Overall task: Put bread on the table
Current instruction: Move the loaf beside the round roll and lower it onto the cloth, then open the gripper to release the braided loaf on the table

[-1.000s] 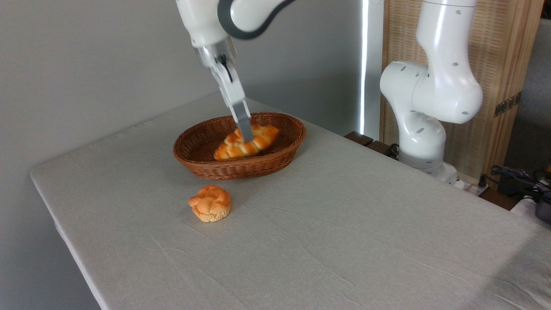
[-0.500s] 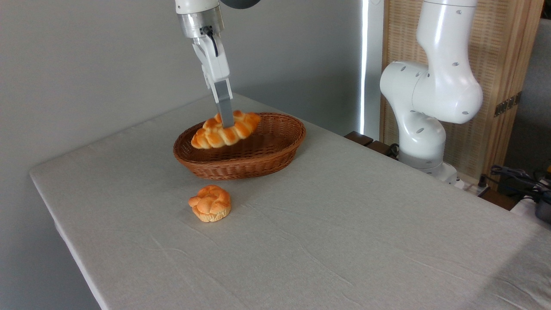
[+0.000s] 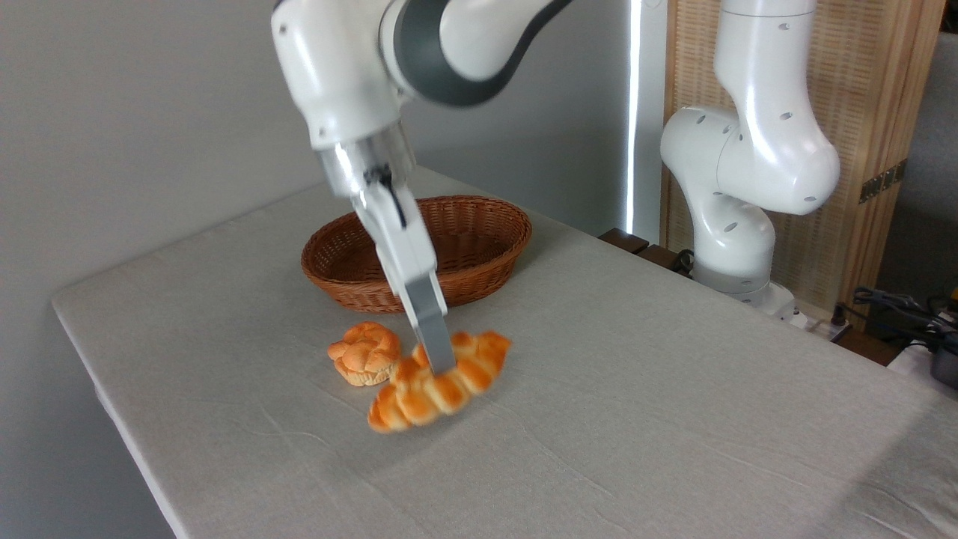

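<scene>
Grey wall behind; slatted wooden screen at upper right. Table [image 3: 644, 419] covered in light grey-beige cloth, slightly wrinkled, left edge running from the far corner toward the near left. Basket [image 3: 479, 262], brown oval wicker, placed toward the far edge, nothing visible inside. Bun [image 3: 364, 352], small and knotted, set on the cloth in front of the basket, nearer the left edge. Bread [image 3: 438, 383], long, braided, golden-orange, positioned in front of the basket, just right of the bun and very near it; contact between the two could not be told. Long axis angled from near left to far right. Outline slightly blurred; held just above the cloth. Gripper [image 3: 438, 359] pointed down from the upper left, fingers closed on the middle of the bread. Arm base mounted past the right edge of the table. Cables lay at the far right.
</scene>
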You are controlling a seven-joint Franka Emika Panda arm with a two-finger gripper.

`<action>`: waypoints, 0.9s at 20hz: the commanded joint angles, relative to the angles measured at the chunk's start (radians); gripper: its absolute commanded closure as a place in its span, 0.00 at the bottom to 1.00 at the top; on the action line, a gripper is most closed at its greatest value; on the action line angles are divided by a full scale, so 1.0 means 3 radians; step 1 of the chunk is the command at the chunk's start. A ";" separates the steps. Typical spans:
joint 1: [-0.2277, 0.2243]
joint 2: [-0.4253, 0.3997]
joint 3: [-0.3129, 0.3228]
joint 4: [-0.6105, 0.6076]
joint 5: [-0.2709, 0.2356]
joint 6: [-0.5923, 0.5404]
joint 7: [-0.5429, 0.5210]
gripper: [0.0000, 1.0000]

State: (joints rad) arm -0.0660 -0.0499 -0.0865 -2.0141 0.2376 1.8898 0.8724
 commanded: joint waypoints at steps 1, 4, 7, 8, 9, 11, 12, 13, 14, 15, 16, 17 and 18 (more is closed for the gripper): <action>-0.0036 0.0171 0.0022 0.0036 0.0200 0.0051 -0.0019 0.14; -0.0036 0.0171 0.0022 0.0010 0.0195 0.0026 -0.0029 0.00; -0.0036 0.0171 0.0022 0.0010 0.0164 0.0021 -0.0024 0.00; -0.0036 0.0171 0.0017 0.0010 0.0159 0.0026 -0.0024 0.00; -0.0036 0.0171 0.0017 0.0015 0.0144 0.0026 -0.0029 0.00; -0.0036 0.0136 0.0022 0.0051 -0.0115 0.0061 -0.0055 0.00; -0.0036 0.0126 0.0038 0.0082 -0.0360 0.0067 -0.0055 0.00; -0.0036 0.0115 0.0083 0.0153 -0.0535 0.0067 -0.0060 0.00; -0.0036 0.0095 0.0129 0.0214 -0.0638 0.0067 -0.0065 0.00; -0.0036 0.0075 0.0135 0.0286 -0.0730 0.0067 -0.0090 0.00; -0.0036 0.0069 0.0140 0.0372 -0.0832 0.0062 -0.0167 0.00; -0.0036 0.0054 0.0160 0.0475 -0.0914 0.0051 -0.0279 0.00; -0.0030 0.0044 0.0165 0.0572 -0.0960 0.0011 -0.0396 0.00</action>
State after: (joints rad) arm -0.0705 -0.0222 -0.0553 -1.9182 0.0128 1.9082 0.8352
